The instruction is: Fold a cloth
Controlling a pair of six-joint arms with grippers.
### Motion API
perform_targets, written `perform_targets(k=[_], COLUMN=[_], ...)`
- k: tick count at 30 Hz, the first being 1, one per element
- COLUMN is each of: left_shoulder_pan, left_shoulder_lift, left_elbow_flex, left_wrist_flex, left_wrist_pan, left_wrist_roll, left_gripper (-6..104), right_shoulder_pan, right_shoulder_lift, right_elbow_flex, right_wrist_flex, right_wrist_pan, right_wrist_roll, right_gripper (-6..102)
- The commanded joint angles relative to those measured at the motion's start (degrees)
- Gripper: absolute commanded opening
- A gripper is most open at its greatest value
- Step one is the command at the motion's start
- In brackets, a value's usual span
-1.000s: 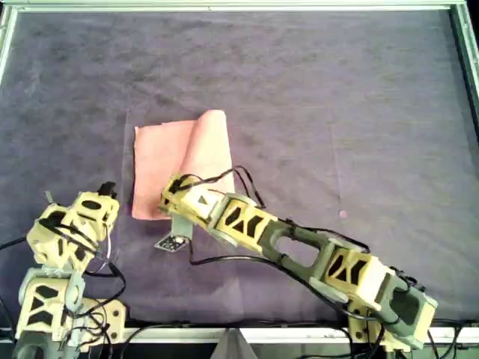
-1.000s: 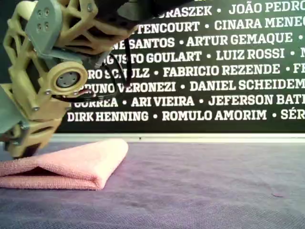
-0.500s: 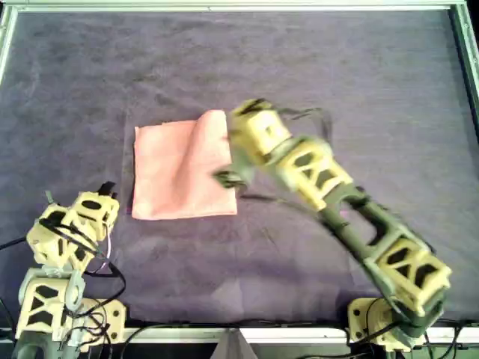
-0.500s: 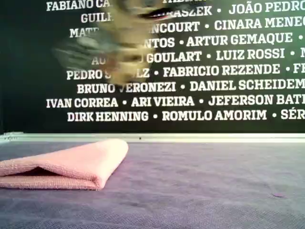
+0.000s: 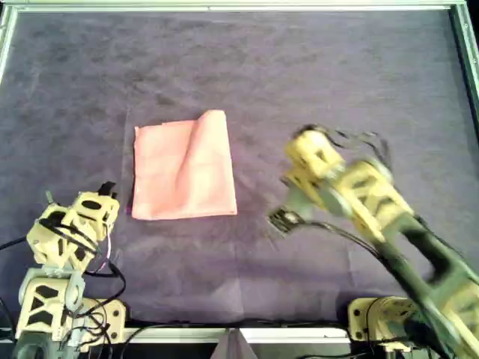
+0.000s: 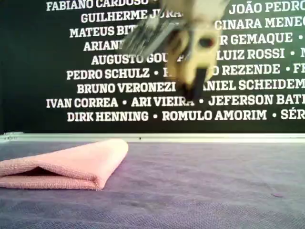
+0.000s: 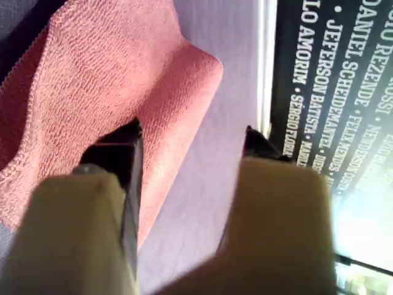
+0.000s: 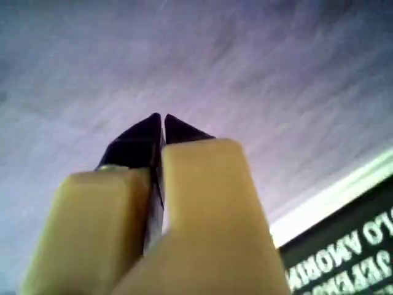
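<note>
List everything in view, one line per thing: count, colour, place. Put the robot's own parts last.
cloth: one, salmon pink, folded over, lying on the mat left of centre in the overhead view, touched by neither hand.
mat: one, dark purple, covering the whole work surface.
frame: one, pale metal, edging the mat.
banner: one, black with white names, behind the table in the exterior view.
left hand: one, cream with dark fingertips, open, empty, parked at the overhead view's lower left, looking onto the cloth.
right hand: one, cream with dark fingertips, shut, empty, raised over bare mat right of the cloth in the overhead view; blurred.
</note>
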Motion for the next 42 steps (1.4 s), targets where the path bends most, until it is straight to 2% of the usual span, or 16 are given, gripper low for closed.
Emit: perform_targets(k=[1,10,18,19,21,26,29,34,37,42], left_shoulder_pan=[1.1,1.0,0.8,0.8,1.4,1.5,1.5,1.6,1.6,1.6], left_shoulder_lift=[0.8,0.8,0.8,0.8,0.8,0.8,0.8,0.8,0.8,1.0], left_elbow_flex=[-1.1,-1.1,-1.1,-1.1,-1.1,-1.2,-1.2,-1.1,-1.1,-1.1], left_wrist_flex=[-0.1,-0.1,-0.1,-0.1,-0.1,-0.1,-0.1,0.0,0.0,0.0], left_wrist_pan=[0.0,0.4,0.9,0.3,0.0,0.0,-0.2,-0.2,-0.2,-0.2], left_wrist_roll=[0.3,-0.5,-0.6,-0.6,-0.6,-0.5,0.0,-0.1,-0.5,-0.5], left_gripper=[58,58,58,58,58,58,57,55,47,30], right_shoulder_pan=[-0.3,-0.4,-0.4,-0.4,-0.6,-4.8,-8.3,-14.7,-18.9,-21.6], right_shoulder_lift=[18.5,53.5,78.2,79.8,80.4,80.0,80.0,80.0,80.0,80.0], right_elbow_flex=[5.4,26.9,41.6,43.2,46.6,54.6,55.7,57.3,61.2,69.4], right_wrist_flex=[0.1,-1.4,-12.1,-13.8,-16.7,-24.2,-29.6,-37.1,-39.6,-45.3], right_wrist_pan=[0.5,0.8,1.0,1.2,4.0,14.0,17.3,17.8,17.8,17.0], right_wrist_roll=[-0.09,-0.09,-0.18,-0.18,-0.26,-0.26,-0.26,-0.09,0.62,0.35], right_gripper=[0,1,1,1,1,1,1,1,1,2])
